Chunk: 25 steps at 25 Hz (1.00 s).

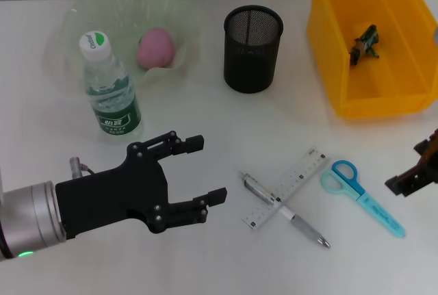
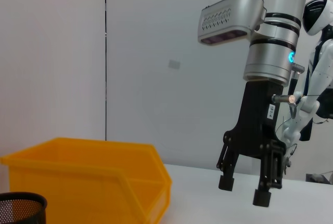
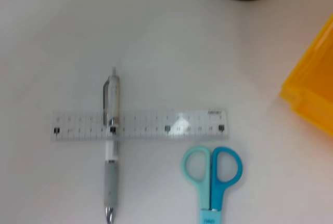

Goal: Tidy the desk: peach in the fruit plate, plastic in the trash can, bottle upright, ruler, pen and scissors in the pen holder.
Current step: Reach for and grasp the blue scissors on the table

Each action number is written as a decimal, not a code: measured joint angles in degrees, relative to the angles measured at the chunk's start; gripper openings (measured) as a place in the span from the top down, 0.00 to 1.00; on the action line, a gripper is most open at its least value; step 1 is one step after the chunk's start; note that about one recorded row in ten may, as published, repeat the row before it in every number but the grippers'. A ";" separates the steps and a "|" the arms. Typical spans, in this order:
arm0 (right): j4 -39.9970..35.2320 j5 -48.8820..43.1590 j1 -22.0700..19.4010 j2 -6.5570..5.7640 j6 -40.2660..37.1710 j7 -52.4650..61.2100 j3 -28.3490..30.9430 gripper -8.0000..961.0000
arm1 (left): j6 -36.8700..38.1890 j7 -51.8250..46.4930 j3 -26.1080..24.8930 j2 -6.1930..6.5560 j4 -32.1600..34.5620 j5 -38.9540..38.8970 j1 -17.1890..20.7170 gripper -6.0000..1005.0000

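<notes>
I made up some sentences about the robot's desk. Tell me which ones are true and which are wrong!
1. The peach sits in the fruit plate. True.
2. The bottle is lying on its side. False: it stands upright with its cap on top.
3. The pen lies across the ruler. True.
4. The scissors are inside the pen holder. False: they lie on the desk beside the ruler.
5. The left gripper holds the pen. False: it is open and holds nothing.
6. Something dark lies in the yellow bin. True.
</notes>
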 joint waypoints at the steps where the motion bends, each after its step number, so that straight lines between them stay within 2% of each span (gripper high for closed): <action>1: 0.00 0.00 0.00 0.00 0.00 0.00 0.00 0.13 | 0.00 0.00 0.00 0.00 0.00 0.00 0.00 0.20; 8: 2.21 -3.22 0.30 0.12 4.19 5.89 -7.69 0.13 | -0.29 2.39 -0.43 0.09 -3.27 0.02 -1.46 0.20; 15: 6.94 -3.63 2.47 0.14 9.07 12.03 -13.93 0.13 | -0.57 2.51 -1.05 0.02 -4.96 -0.02 -1.95 0.20; 25: 9.80 -5.55 3.51 0.21 12.85 15.78 -18.12 0.13 | -0.57 2.65 -1.12 0.12 -5.79 -0.02 -2.56 0.20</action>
